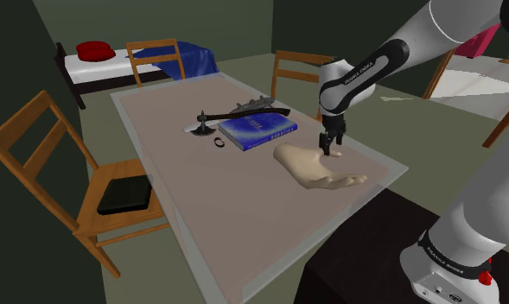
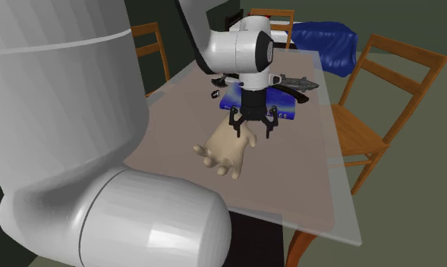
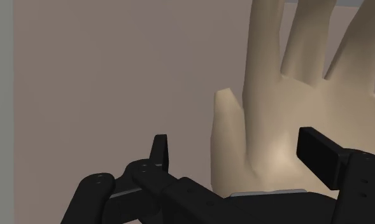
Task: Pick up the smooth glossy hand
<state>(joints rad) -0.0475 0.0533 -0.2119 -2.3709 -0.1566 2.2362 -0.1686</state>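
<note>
A pale beige, glossy model hand [image 1: 317,168] lies flat on the table, its fingers pointing toward the stand's side. My black gripper [image 1: 331,148] points straight down over its wrist end. In the second exterior view the gripper [image 2: 253,133] stands open, low over the hand [image 2: 228,149] near the wrist. In the wrist view the hand [image 3: 300,95] lies under the open gripper [image 3: 240,153]. One fingertip [image 3: 159,149] is over bare table beside the thumb, the other [image 3: 319,153] over the palm. Nothing is held.
A blue book [image 1: 257,130], a dark axe-like object [image 1: 244,110] and a small black ring [image 1: 220,143] lie just beyond the hand on the pinkish table [image 1: 235,224]. Wooden chairs [image 1: 88,173] [image 2: 373,106] stand around the table. A bed [image 1: 97,65] is at the back.
</note>
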